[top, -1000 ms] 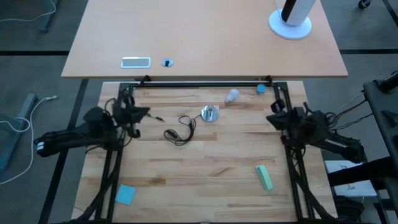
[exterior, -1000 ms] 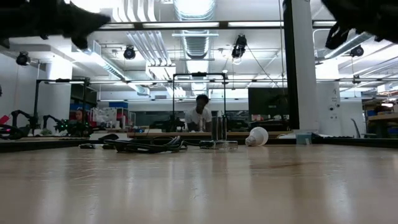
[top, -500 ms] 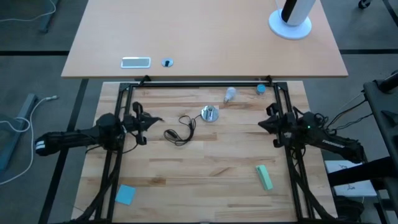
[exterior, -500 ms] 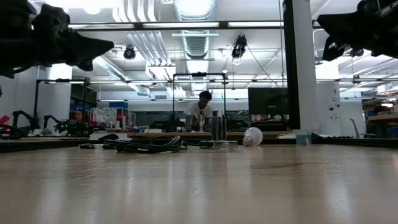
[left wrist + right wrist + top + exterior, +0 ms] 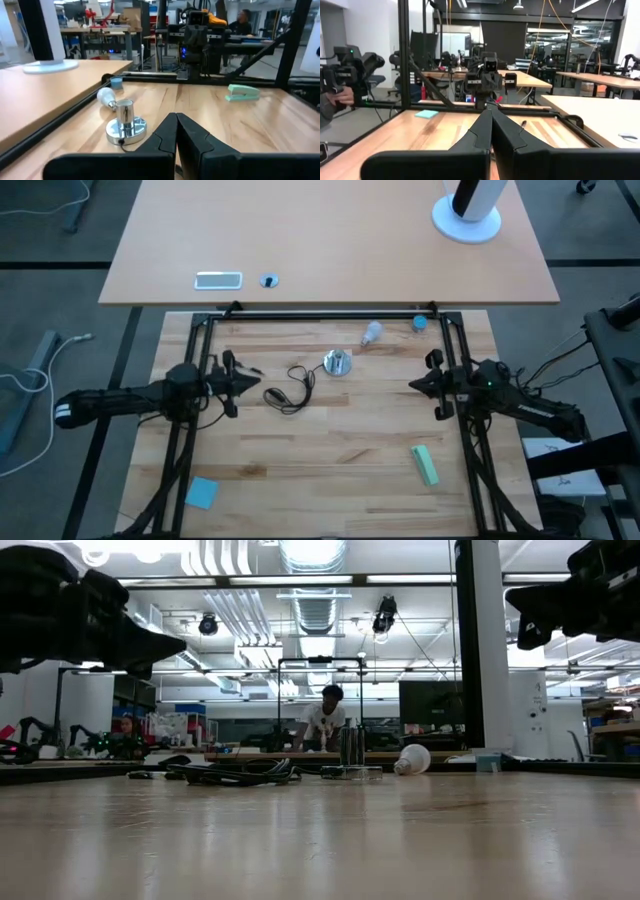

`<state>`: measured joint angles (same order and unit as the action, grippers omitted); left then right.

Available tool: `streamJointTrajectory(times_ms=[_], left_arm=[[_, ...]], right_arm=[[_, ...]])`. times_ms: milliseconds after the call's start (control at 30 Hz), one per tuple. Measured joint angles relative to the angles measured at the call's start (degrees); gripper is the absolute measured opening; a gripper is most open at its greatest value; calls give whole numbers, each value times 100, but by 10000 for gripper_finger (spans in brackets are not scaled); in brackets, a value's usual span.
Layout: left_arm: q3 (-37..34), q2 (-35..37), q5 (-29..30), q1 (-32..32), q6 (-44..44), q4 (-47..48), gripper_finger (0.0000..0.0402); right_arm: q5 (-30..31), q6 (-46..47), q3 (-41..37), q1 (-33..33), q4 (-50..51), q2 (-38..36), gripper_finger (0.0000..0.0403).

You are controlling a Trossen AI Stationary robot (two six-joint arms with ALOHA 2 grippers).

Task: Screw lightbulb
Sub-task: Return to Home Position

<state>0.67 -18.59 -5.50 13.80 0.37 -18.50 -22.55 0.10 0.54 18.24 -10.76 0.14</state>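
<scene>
The frosted-white lightbulb (image 5: 372, 333) lies on its side near the table's far edge, also seen in the low view (image 5: 412, 759) and the left wrist view (image 5: 106, 96). The round silver socket (image 5: 337, 363) stands upright on its base a little nearer, with its black cord (image 5: 289, 389) coiled to the left. My left gripper (image 5: 258, 380) hovers shut at the table's left, pointing level toward the cord and socket. My right gripper (image 5: 413, 385) hovers shut at the right, pointing toward the left. Neither holds anything.
A small blue cap (image 5: 419, 323) sits near the far right corner. A green stapler (image 5: 425, 464) lies at the near right and a blue pad (image 5: 201, 492) at the near left. A black frame (image 5: 320, 316) borders the table. A person (image 5: 322, 720) stands far behind.
Both arms have come down. My left gripper has moved toward the table's middle, nearer the cord. My right gripper has moved a little toward the left. Both stay shut. The lightbulb has rocked a little in place near the far edge.
</scene>
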Motion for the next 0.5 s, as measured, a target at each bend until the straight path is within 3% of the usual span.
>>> streamJointTrajectory(times_ms=[500], left_arm=[[59,-39,24,0,-543,-188,0]], right_arm=[[4,138,0,0,-16,0,0]])
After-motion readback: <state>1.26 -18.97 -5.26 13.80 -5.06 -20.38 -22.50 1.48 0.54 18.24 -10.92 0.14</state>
